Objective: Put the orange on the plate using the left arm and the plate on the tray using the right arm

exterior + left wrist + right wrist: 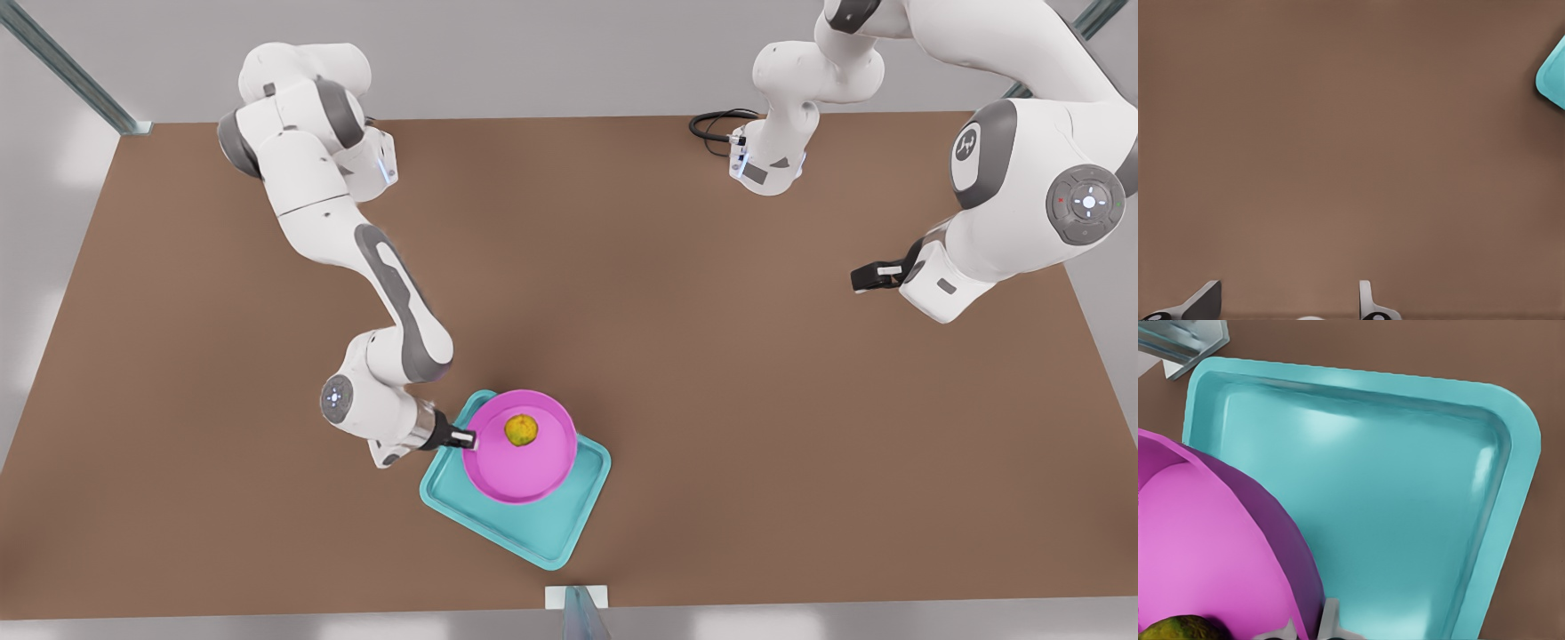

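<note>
Table (711,400) first, then tray (569,533), with the plate (524,462) over it, apparently still tilted and held above the tray floor, though that's hard to judge. Orange (521,429) sits in the plate. Right claw (464,438) pinches the plate's rim from the front view's left. A careless release could drop the plate askew, rolling the orange out, or leave it riding the tray rim. Left claw (861,277) waits well apart, fingers (1205,301) spread over bare table.
</note>
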